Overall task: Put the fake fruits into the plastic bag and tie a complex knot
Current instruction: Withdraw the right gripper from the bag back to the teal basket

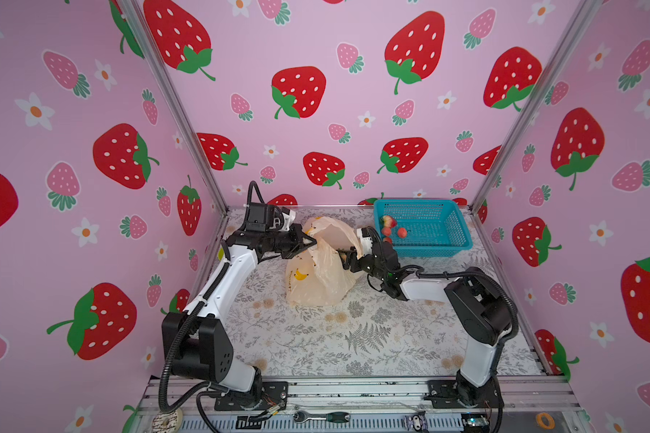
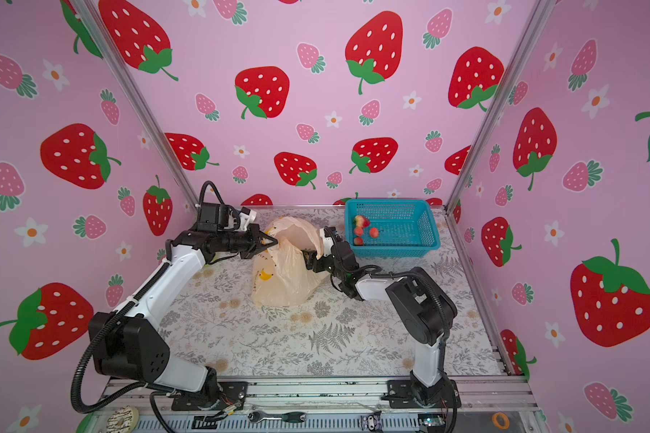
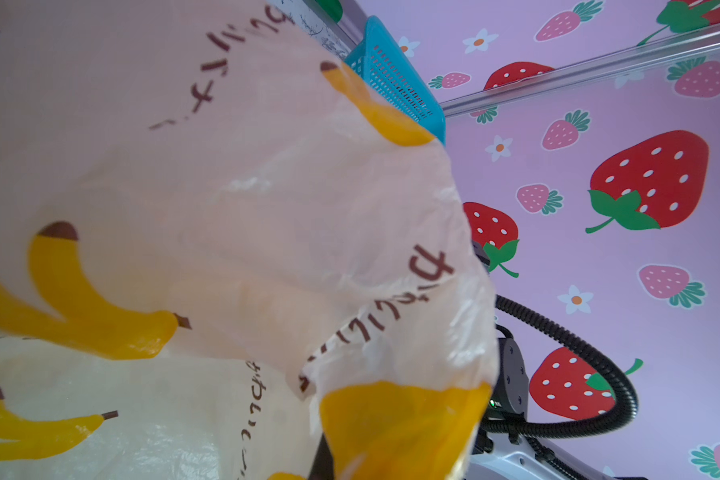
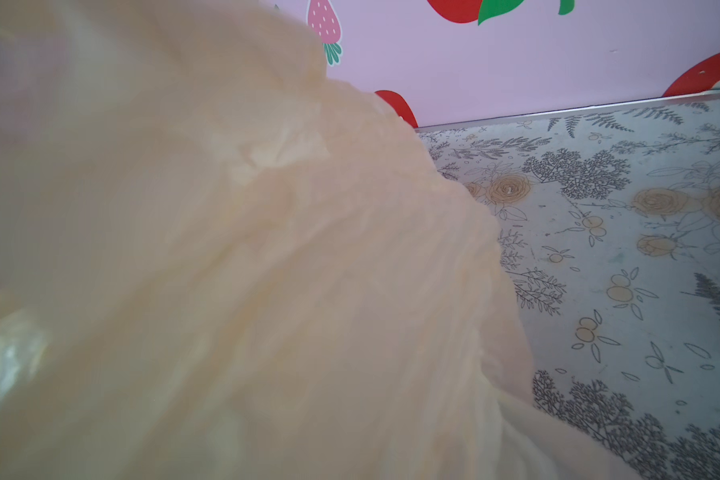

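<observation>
Left fingers: the left gripper [image 1: 311, 241] is clamped on a fold of the plastic bag [image 1: 318, 279] at its rim. It holds the fold raised, probably so the mouth stays lifted and open toward the other arm.
Right fingers: the right gripper [image 1: 341, 258] reaches into the bag's mouth from the opposite side. Its tips stand wide apart and are draped by film, so I cannot tell whether they carry anything. A yellow patch shows at the tips, which could be fruit or print.
Bag: it hangs between the two sets of fingers and sags below them onto the floral table cover [image 1: 316, 337]. Both wrist views are mostly filled with its film.
Fruit in the bag: hidden by the film, so cannot tell.
Reddish round fruits: these lie well beyond the right gripper's wrist in the blue basket [image 1: 434, 240], apart from the bag.
Stage: loading looks unfinished, since these fruits are yet to go in.
Knot: none seen, and tying comes later.
</observation>
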Motion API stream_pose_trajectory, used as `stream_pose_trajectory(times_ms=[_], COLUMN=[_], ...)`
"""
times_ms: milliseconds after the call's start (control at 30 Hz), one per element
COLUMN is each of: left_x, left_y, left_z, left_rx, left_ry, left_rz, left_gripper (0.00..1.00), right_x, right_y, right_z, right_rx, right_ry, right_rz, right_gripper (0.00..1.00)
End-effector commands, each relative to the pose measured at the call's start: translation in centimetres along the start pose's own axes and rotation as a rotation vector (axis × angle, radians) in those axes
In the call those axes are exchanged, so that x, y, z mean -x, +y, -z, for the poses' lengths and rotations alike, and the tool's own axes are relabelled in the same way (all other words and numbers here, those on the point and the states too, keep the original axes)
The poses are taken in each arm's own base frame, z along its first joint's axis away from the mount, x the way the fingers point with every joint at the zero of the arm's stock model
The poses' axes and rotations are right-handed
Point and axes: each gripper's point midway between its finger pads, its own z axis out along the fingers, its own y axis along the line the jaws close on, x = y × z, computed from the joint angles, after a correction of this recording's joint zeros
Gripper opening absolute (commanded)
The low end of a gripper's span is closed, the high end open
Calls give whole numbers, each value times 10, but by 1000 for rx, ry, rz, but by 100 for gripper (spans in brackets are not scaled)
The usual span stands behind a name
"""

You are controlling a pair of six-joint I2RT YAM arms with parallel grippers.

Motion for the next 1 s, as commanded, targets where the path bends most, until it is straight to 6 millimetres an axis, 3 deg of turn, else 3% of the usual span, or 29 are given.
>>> stream_pose_trajectory(times_ms=[0, 167, 367, 533, 667, 733, 833, 967], left_x=[-3, -4, -2, 0, 4, 6, 8, 7], left_y=[-6, -6, -5, -4, -1, 0, 1, 1], left_z=[2, 2, 2, 5, 8, 11, 12, 11], left_rx=[-24, -23, -20, -13, -4, -4, -8, -16], left_ry=[5, 6, 2, -9, -28, -38, -46, -37], left_rz=[-8, -9, -8, -9, -4, 0, 9, 17], left_gripper=[0, 0, 0, 0, 0, 0, 0, 0], right_x=[2, 7, 5, -16, -42, -45, -26, 29], right_y=[1, -2, 1, 26, 33, 32, 11, -57], right_z=[6, 19, 52, 86, 114, 129, 148, 162], right_rx=[-6, -19, 47, 283, 350, 358, 289, 10], right_ry=[3, 12, 80, 198, 314, 322, 266, 126], right_rz=[11, 40, 123, 179, 235, 243, 224, 121], right_gripper=[78, 77, 73, 68, 68, 68, 68, 68])
